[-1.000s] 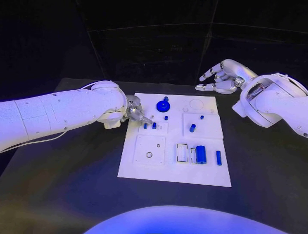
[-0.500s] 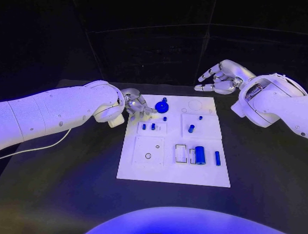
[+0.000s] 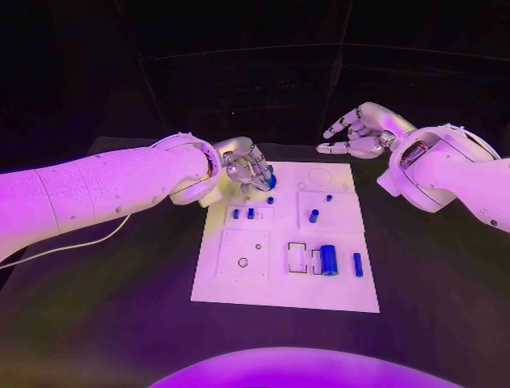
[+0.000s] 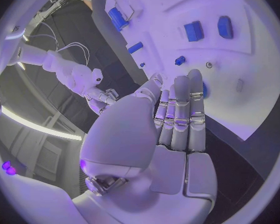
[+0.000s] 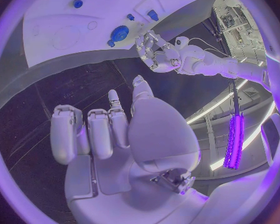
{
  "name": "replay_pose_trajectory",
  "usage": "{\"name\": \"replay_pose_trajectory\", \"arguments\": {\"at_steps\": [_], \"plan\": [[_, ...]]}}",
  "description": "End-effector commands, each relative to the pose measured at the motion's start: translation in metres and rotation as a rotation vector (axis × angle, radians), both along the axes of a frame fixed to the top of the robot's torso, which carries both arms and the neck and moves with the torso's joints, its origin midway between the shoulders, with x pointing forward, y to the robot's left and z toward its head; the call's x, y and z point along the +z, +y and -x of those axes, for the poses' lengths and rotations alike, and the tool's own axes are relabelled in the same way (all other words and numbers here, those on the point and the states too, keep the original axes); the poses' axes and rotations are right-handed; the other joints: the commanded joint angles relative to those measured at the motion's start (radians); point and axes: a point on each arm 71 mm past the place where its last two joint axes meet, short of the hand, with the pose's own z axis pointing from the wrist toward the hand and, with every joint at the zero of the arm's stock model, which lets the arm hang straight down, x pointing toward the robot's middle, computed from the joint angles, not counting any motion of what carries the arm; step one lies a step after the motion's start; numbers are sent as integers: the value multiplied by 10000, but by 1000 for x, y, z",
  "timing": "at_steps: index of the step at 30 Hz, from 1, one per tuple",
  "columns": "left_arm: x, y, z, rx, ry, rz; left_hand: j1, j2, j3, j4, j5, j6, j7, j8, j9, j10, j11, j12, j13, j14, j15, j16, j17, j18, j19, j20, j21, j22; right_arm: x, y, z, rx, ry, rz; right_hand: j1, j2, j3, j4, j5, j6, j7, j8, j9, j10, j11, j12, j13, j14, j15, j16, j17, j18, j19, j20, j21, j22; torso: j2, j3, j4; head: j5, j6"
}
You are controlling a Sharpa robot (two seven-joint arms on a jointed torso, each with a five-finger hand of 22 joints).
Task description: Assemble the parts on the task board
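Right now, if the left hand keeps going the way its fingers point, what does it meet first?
Probably the round blue knob at the task board's far end; the left hand's fingertips hang just over it, though depth is unclear.

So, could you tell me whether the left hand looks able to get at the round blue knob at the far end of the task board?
Probably yes. The left hand hovers beside the round blue knob, fingers apart and holding nothing, with nothing between them. The right hand is off beyond the task board's far right corner.
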Motion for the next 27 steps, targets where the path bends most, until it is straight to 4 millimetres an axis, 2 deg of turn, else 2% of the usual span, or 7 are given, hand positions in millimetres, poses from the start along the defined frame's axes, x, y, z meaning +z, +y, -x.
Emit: {"name": "replay_pose_trajectory", "arguments": {"at_steps": [1,3,11,14,17,21,27], "plan": [[4,-9,0,-1351,-1908,-1176,168,-88,13,-182,3,174,-24,-141,-213,62,7,-195,-258,142,-25,132,-25,139,154,-25,13,-15,2,2,0,96,-51,-39,0,64,-32,32,49,-47,-2,37,-12,0,-46,-30,1039,613,-50,-42,561,87,-60,-21,-61,731,8,-2,-2,-43,27],[2,-13,-1,-1622,-2169,-1511,148,-163,5,-250,7,287,-48,-245,-370,57,11,-342,-447,363,-31,426,170,137,307,-41,86,9,1,2,0,108,-47,-40,5,67,-32,32,53,-46,-3,37,-12,-2,-46,-33,1036,613,-51,-43,561,86,-57,-20,-59,735,2,-5,-5,-36,19],[-7,-23,-3,-2367,-2637,-2666,-26,-240,62,-457,6,672,-111,-659,-971,115,-15,-829,-1146,1990,-73,3502,3283,124,1123,-94,774,392,1,4,0,141,-42,-45,19,74,-30,30,64,-46,-3,38,-12,-2,-47,-32,1037,615,-51,-37,570,86,-55,-20,-58,737,8,-5,-8,-36,43],[-10,-26,-4,-2507,-2681,-2936,-99,-244,87,-520,7,790,-126,-785,-1153,190,-23,-945,-1359,2331,-84,4264,4095,-3,1583,-110,1669,1183,1,5,0,150,-44,-49,19,74,-30,30,64,-46,-3,38,-12,-2,-47,-32,1037,615,-51,-37,570,86,-55,-20,-58,737,3,-5,-4,-43,42],[-12,-29,-5,-2589,-2717,-3054,-147,-226,128,-566,9,891,-134,-868,-1281,269,-29,-1021,-1513,2509,-92,4682,4547,-114,1894,-120,2376,1835,1,6,0,165,-47,-54,19,74,-30,30,64,-46,-3,38,-12,-2,-47,-32,1037,615,-51,-37,570,86,-55,-20,-58,737,10,-8,-2,-51,41],[-14,-33,-5,-2692,-2734,-3121,-190,-212,163,-598,11,970,-143,-924,-1371,337,-35,-1072,-1623,2576,-97,4863,4715,-185,2066,-124,2822,2259,1,6,0,178,-47,-57,29,77,-30,28,71,-46,-3,39,-12,-1,-48,-30,1038,615,-51,-38,570,86,-55,-21,-59,737,11,-15,-14,-55,17],[-17,-39,-3,-2922,-2743,-3400,-261,-179,234,-626,12,1206,-203,-954,-1473,543,-86,-1141,-1780,2648,-141,4965,4697,-293,2360,-157,3506,2902,1,7,0,180,-45,-56,32,79,-30,28,73,-46,-3,39,-12,-1,-48,-30,1039,615,-51,-38,570,86,-55,-21,-59,737,2,-13,4,-89,8]]}}
